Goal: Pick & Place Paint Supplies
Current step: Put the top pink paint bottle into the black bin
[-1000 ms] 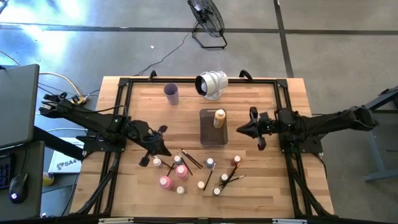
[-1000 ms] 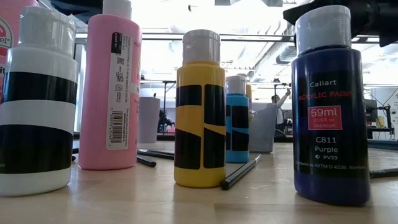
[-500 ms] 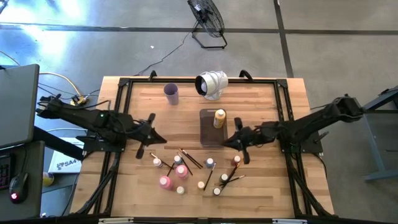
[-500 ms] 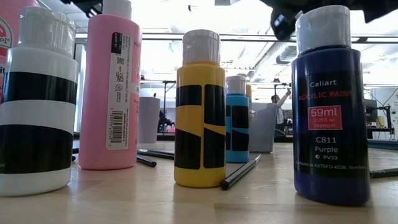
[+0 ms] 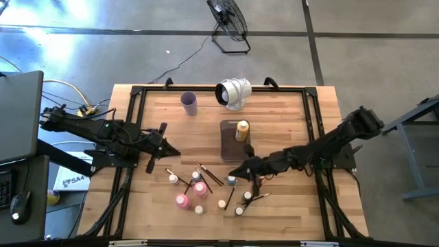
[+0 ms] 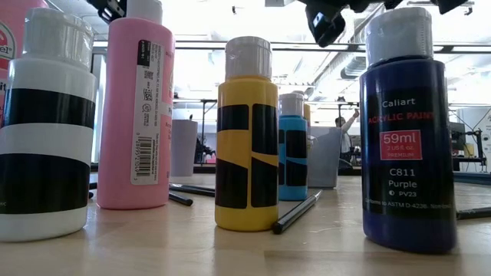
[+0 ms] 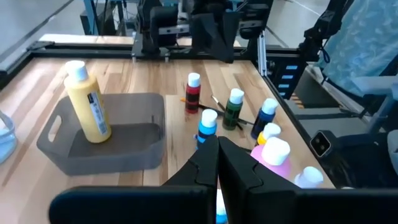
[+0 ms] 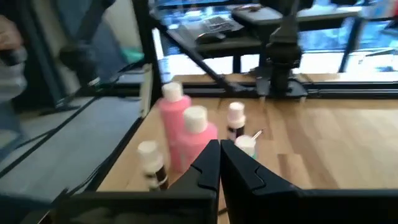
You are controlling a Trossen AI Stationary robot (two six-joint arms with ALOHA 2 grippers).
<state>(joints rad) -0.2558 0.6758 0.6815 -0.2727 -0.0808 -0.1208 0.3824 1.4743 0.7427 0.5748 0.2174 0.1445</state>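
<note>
Dark and closed-fingered, the right pincer (image 5: 233,172) has swung in from the right of the grey tray to hover just beside the blue paint bottle (image 5: 232,180), likely its next pick, while the closed left pincer (image 5: 167,152) has drawn back.

Pale butcher-block wooden table top (image 5: 288,123): smooth planks, satin finish. Black metal frame rails (image 5: 223,88): matt. Clear grey rectangular plastic tray (image 7: 134,118): translucent, smooth, slightly frosted. Yellow plastic paint bottle with white cap (image 7: 89,104): semi-gloss body, paper label. Dark blue plastic bottle of purple paint (image 6: 405,142): glossy, printed label. Tall pink plastic bottle (image 6: 140,107): smooth, paper label. Thin black pencil-like brush handle (image 6: 296,212): matt.
</note>
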